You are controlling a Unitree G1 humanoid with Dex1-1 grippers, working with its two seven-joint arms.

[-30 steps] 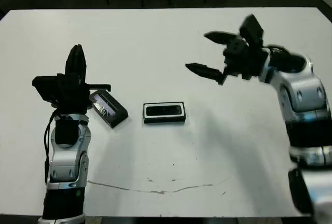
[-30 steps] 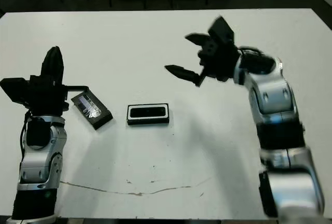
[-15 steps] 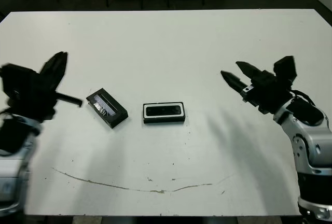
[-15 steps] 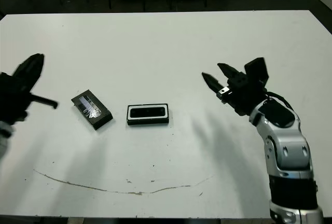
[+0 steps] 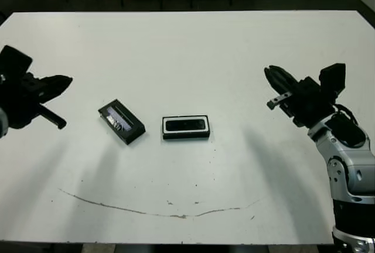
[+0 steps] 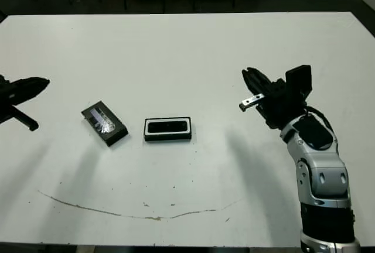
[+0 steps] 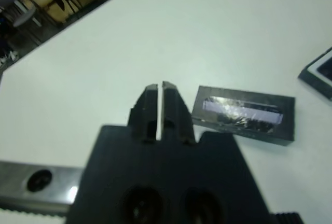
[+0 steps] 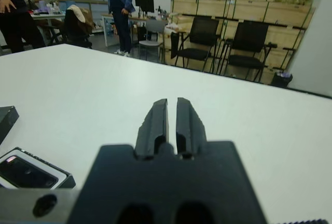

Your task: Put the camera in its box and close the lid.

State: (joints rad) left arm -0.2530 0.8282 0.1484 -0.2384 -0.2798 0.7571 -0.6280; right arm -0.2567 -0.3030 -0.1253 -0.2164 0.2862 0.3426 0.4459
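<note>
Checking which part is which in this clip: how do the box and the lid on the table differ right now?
The box shows a white inner rim around the black camera in it; the lid is flat black with a glossy silvery strip. The box lies square to the table's near edge; the lid lies skewed. The box holds something; the lid holds nothing. Both are small black rectangles, apart from each other and from both grippers.

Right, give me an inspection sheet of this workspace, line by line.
Surface: white table, a thin dark scuff line near its front edge.
Job's things: camera lies inside the open box; lid lies flat to the box's left, apart from it, angled.
Clutter: nothing seen.
Grippers: left gripper shut, empty, at the table's left edge; right gripper shut, empty, at the right.
Cables: a thin cable on the right forearm.
Surroundings: chairs, stacked boxes and people beyond the table.
</note>
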